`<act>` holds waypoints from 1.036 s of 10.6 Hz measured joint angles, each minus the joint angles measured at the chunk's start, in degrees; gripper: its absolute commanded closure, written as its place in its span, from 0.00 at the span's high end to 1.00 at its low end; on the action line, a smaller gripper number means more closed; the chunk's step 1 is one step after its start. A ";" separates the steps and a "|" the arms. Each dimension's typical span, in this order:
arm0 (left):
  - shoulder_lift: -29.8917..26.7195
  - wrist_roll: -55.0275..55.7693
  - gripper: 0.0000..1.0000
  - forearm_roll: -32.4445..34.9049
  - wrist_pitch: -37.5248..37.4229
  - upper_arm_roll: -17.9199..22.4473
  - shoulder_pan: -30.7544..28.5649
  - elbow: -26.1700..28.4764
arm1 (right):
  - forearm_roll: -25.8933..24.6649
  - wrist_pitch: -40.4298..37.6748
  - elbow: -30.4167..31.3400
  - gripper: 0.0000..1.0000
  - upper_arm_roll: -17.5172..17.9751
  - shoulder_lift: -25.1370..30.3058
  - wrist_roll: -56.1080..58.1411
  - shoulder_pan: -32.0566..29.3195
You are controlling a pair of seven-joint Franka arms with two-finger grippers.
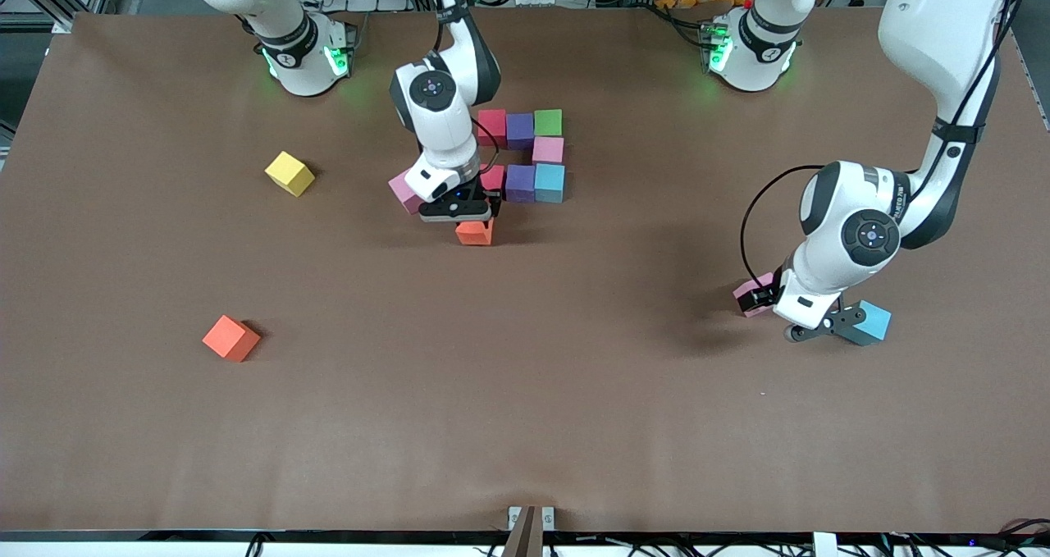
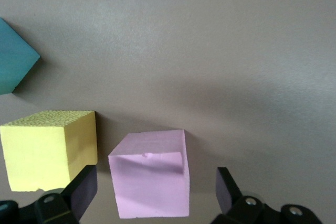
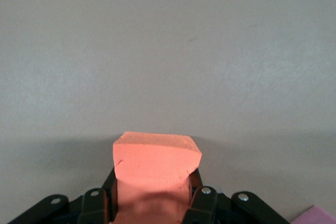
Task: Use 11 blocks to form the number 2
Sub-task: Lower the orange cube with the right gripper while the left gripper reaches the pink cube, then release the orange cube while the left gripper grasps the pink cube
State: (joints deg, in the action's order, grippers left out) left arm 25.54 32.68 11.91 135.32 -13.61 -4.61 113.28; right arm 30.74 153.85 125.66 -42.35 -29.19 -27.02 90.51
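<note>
The front view looks down from high across the table (image 1: 525, 426), facing both arm bases. The left wrist view looks down close past the left gripper (image 2: 152, 195) at a pink cube (image 2: 149, 179) between its fingers. The right wrist view looks close past the right gripper (image 3: 152, 203), which clamps an orange cube (image 3: 155, 182); the front view shares it (image 1: 474, 232).

Lab: two table-mounted robot arms (image 1: 443, 89)
</note>
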 measured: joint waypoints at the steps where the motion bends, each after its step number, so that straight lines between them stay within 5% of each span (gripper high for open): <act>1: 0.08 1.12 1.00 -0.21 0.02 0.00 -0.04 0.02 | 0.00 0.00 0.10 0.05 0.03 -0.24 -0.36 0.54; 10: 0.44 5.53 1.00 -0.21 5.15 -0.19 -0.11 4.84 | -0.04 -0.18 0.33 0.04 0.03 -1.34 -2.26 2.46; 11: 0.44 5.54 0.94 -0.22 5.26 -0.19 -0.13 5.10 | -0.04 -0.24 0.33 0.04 0.03 -1.34 -2.57 2.67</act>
State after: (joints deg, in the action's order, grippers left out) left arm 25.98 38.22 11.70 140.59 -13.80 -4.74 118.38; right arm 30.70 153.62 125.99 -42.33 -30.53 -29.60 93.18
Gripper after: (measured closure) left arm 0.000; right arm 0.471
